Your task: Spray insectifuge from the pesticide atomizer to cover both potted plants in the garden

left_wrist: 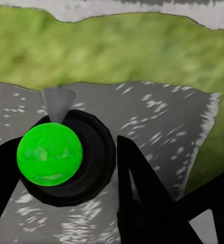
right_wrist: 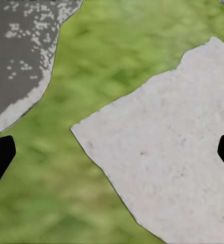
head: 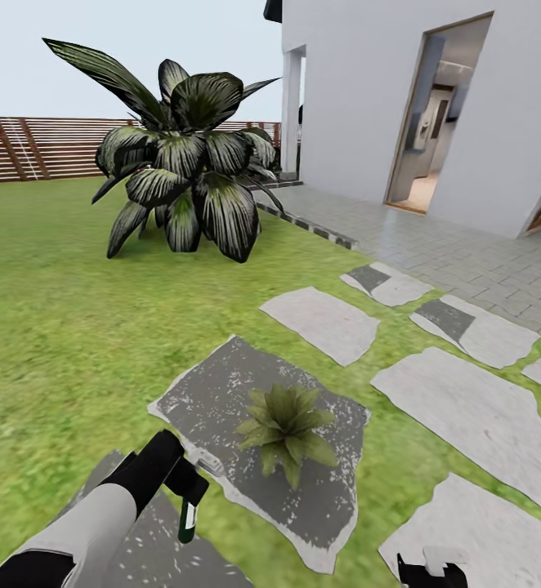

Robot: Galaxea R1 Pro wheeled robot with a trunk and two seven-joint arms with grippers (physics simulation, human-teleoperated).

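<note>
Left hand (head: 190,490) gripping pesticide atomizer (head: 187,520); potted plant (head: 285,425) beside, shrub (head: 185,159) beyond

A big dark-leaved shrub (head: 185,155) with pale-streaked, drooping leaves stands on the lawn, well apart from the stone slabs. Behind it a brown slatted wooden fence (head: 50,147) runs along the far edge of the grass. A white house wall (head: 368,90) rises beside a grey tiled patio (head: 458,253), and an open doorway (head: 438,114) in that wall shows a lit interior. Pale sky (head: 99,49) sits above the fence.
</note>
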